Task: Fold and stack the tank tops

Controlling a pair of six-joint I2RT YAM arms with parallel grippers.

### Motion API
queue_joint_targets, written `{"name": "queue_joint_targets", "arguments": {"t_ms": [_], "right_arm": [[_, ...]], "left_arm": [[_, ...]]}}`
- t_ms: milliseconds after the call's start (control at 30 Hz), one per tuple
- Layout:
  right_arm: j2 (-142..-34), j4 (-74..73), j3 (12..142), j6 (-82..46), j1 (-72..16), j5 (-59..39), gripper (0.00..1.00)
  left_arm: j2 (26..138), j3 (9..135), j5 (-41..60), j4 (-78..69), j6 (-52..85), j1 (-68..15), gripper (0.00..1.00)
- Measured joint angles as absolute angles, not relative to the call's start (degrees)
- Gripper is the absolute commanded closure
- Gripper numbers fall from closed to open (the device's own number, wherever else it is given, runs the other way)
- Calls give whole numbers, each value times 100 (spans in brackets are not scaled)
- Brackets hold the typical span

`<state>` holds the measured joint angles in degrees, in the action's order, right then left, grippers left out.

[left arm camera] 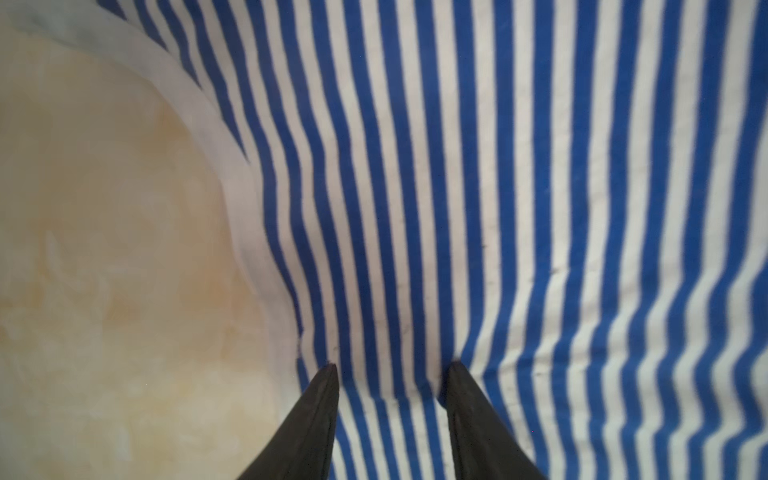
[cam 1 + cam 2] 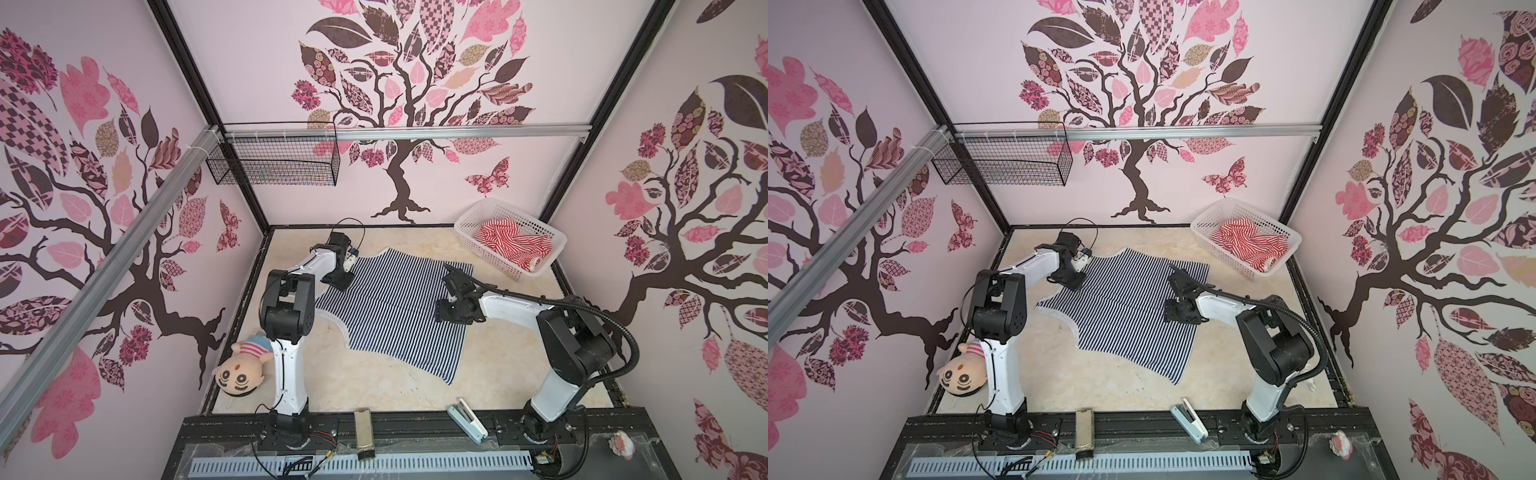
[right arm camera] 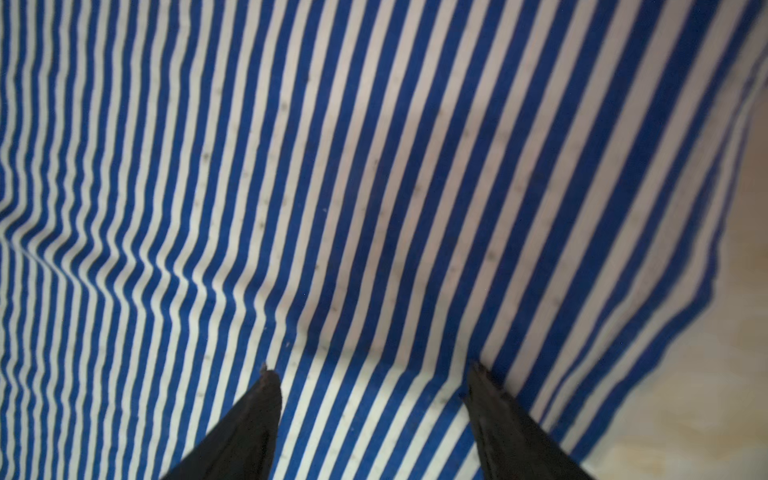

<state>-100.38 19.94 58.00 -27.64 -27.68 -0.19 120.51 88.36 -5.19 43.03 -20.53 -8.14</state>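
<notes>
Navy-and-white tank top (image 2: 386,316) is spread flat, faintly rippled, mid-table (image 2: 374,386). Red-and-white tank top (image 2: 513,245) is bunched in the white basket (image 2: 490,208), far right corner. Left gripper (image 1: 392,365) jaws are parted, tips pressed on navy cloth beside white armhole trim; right gripper (image 3: 370,368) jaws are spread wider, nothing pinched.

Navy-and-white striped top (image 2: 390,316), red-and-white striped top (image 2: 511,245), white basket (image 2: 471,218), beige table (image 2: 374,386)

Two tank tops (image 2: 390,316) (image 2: 511,245), one doll (image 2: 239,372)
</notes>
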Motion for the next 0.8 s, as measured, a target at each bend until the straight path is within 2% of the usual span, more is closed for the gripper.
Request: {"name": "queue_joint_targets", "arguments": {"t_ms": [233,500,633,800], "right_arm": [[-10812,2580,6875,-2265,-2475,91,26],[-11563,3046,8062,-1979,-2401,58,26],[-11284,3142,7942,-1966,-2464,3,24],[-9795,3326,7334,-2082,-2875,86,23]], "left_arm": [[11218,7682,-388,4342,-2080,-683,54],[10763,7220,-257,4355,-1949,-705,53],[10545,7220,-224,4357,-1813,-711,51],[9491,7218,-34,4484,-1778,-1046,49]]}}
